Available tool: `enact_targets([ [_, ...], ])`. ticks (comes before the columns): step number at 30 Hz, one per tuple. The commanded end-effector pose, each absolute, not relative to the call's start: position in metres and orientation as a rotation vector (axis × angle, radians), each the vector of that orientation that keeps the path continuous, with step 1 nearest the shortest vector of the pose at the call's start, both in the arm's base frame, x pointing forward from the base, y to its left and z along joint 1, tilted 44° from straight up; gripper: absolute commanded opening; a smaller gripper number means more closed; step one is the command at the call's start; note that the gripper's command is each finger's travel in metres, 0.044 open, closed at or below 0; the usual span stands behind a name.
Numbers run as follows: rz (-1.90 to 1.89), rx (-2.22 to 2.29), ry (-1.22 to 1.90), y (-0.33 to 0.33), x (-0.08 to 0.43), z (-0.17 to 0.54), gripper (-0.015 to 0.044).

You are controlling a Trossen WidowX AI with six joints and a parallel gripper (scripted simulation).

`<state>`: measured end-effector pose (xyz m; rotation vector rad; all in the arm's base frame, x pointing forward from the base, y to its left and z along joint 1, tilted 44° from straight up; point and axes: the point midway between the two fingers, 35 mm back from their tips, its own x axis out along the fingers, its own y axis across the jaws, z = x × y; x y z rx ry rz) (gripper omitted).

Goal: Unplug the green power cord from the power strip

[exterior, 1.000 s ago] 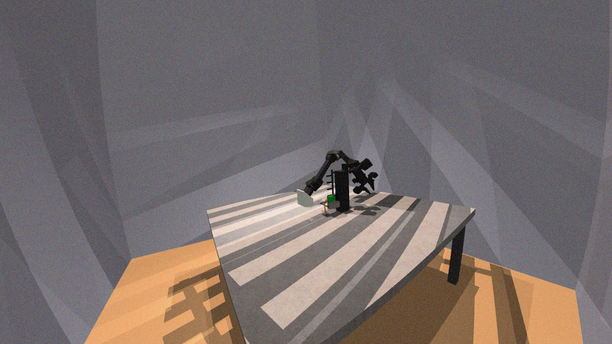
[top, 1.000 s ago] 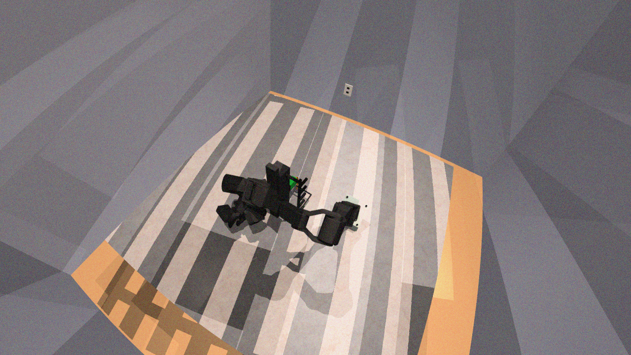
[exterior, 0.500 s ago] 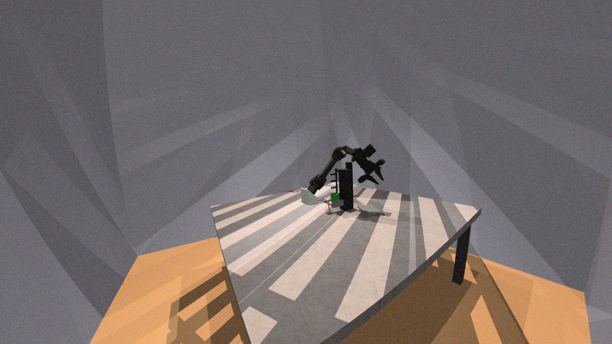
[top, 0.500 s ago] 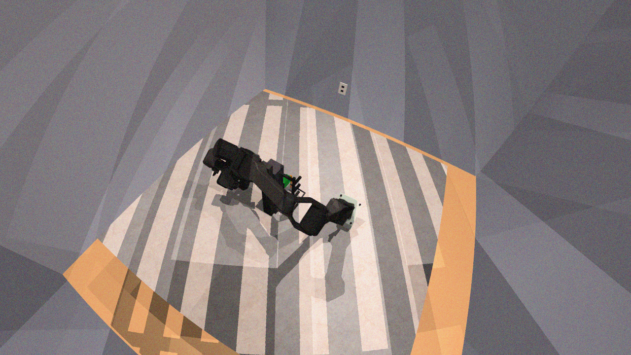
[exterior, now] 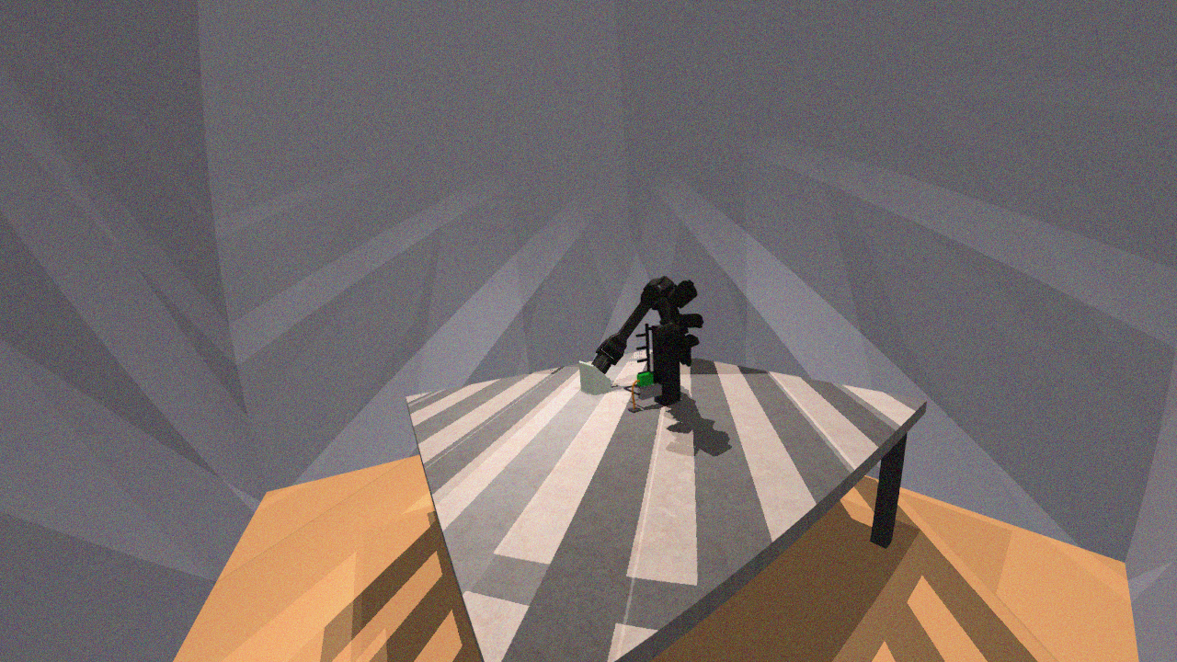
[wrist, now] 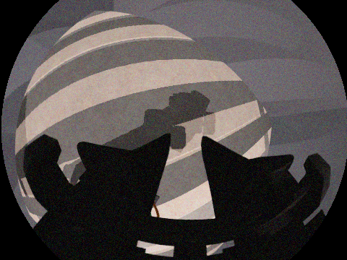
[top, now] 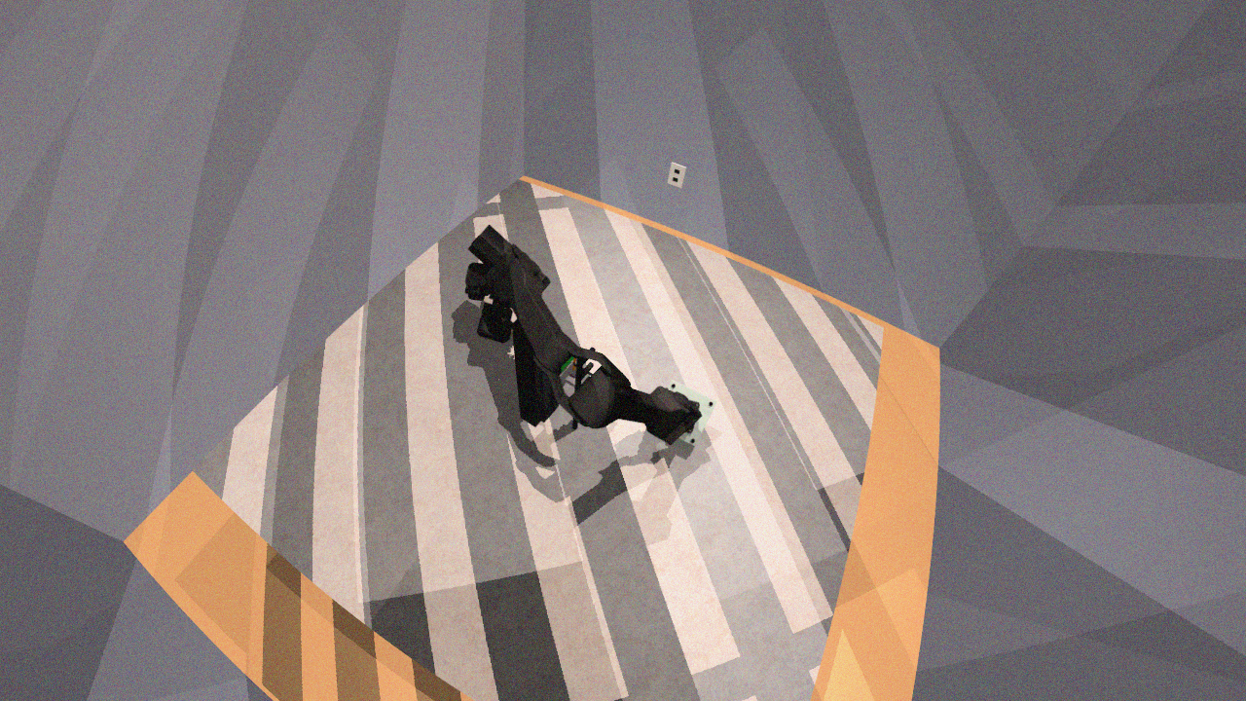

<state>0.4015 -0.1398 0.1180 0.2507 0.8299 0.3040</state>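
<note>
A small green block [top: 567, 363] [exterior: 645, 378] stands low beside a tall black tower [top: 532, 384] [exterior: 668, 366]. I cannot tell which part of it is plug or cord. A thin orange cord [exterior: 633, 399] [wrist: 156, 210] runs down to the table beside it. I cannot make out the power strip. My gripper [wrist: 186, 139] is partly open, with a narrow gap and nothing between the fingertips. It hangs above the table on the far side of the tower from the green block, apart from the block and the cord. In the top and exterior views its fingertips are too dark and small to make out.
A black rack with prongs [exterior: 647, 349] stands upright between the green block's side and my arm. A pale mount [top: 706, 402] [exterior: 590, 378] carries the arm's base. A striped table [top: 697, 609] [exterior: 576, 527] lies under everything. A wall outlet [top: 677, 175] is beyond it.
</note>
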Motion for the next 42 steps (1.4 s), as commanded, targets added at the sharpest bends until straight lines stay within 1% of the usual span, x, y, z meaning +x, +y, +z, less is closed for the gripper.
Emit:
enact_targets([
  [1, 0.06, 0.793, 1.093, -0.146, 0.357, 0.074, 0.016],
  [7, -0.457, 1.571, 1.415, -0.137, 0.288, 0.038, 0.016],
  [10, -0.739, 1.865, 1.525, -0.13, 0.26, 0.032, 0.016],
  [12, -0.864, 1.975, 1.565, -0.126, 0.249, 0.031, 0.016],
  [28, -0.875, 1.984, 1.568, -0.125, 0.25, 0.033, 0.016],
  [42, -0.875, 1.985, 1.568, -0.11, 0.254, 0.048, 0.016],
])
